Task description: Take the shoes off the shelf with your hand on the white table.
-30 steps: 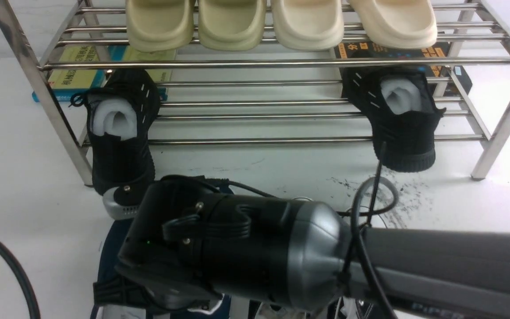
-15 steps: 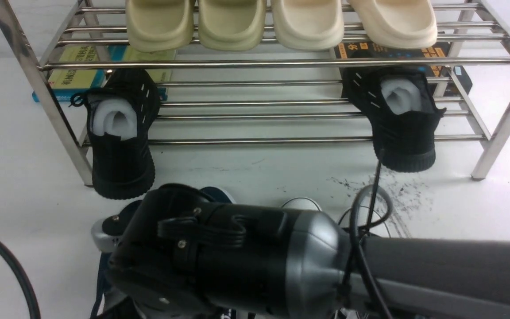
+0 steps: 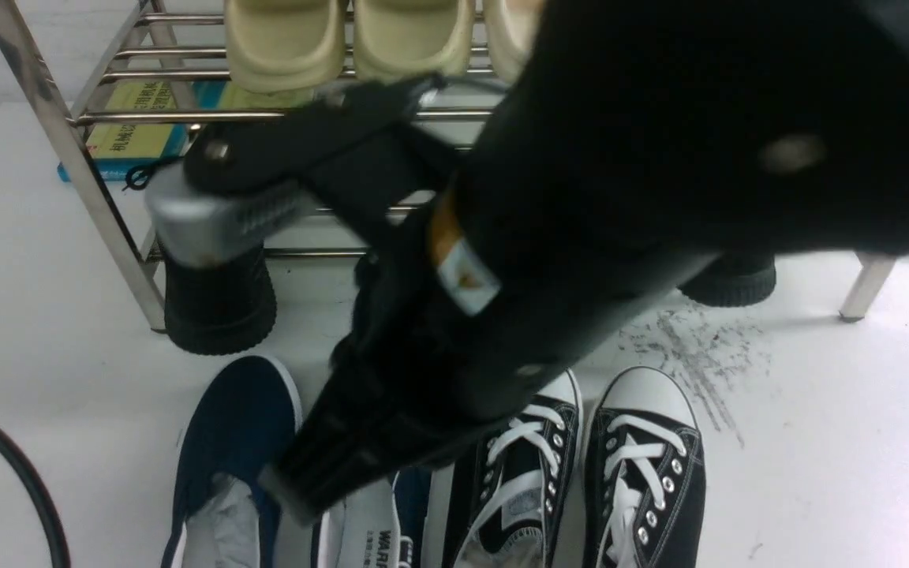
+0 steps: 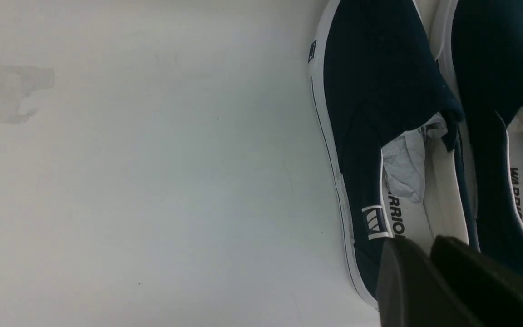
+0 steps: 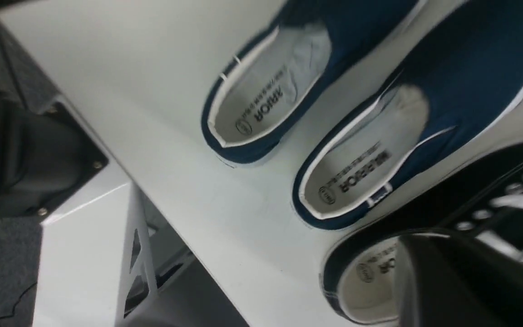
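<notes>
The two navy shoes (image 3: 237, 430) (image 3: 368, 528) lie side by side on the white table (image 3: 817, 442), toes towards the steel shelf (image 3: 68, 150). In the left wrist view they show as one shoe (image 4: 370, 91) beside the other (image 4: 493, 68). My left gripper (image 4: 425, 243) hovers at the first one's heel, its fingers a thin gap apart. Whether they pinch the rim is hidden. My right arm fills the front view, and its gripper (image 3: 293, 485) points down over the shoes. Its fingers (image 5: 429, 254) look shut and empty.
Black lace-up sneakers (image 3: 518, 473) (image 3: 644, 465) stand right of the navy pair. Black knit sneakers (image 3: 218, 300) (image 3: 731, 280) sit on the lower tier, cream slippers (image 3: 285, 39) on the top one. Books (image 3: 131, 138) lie behind. The table's near edge (image 5: 175, 200) is close.
My right arm has swung up from low across the table to high and near the camera. That uncovers the navy shoes and the lace-up sneakers on the table.
</notes>
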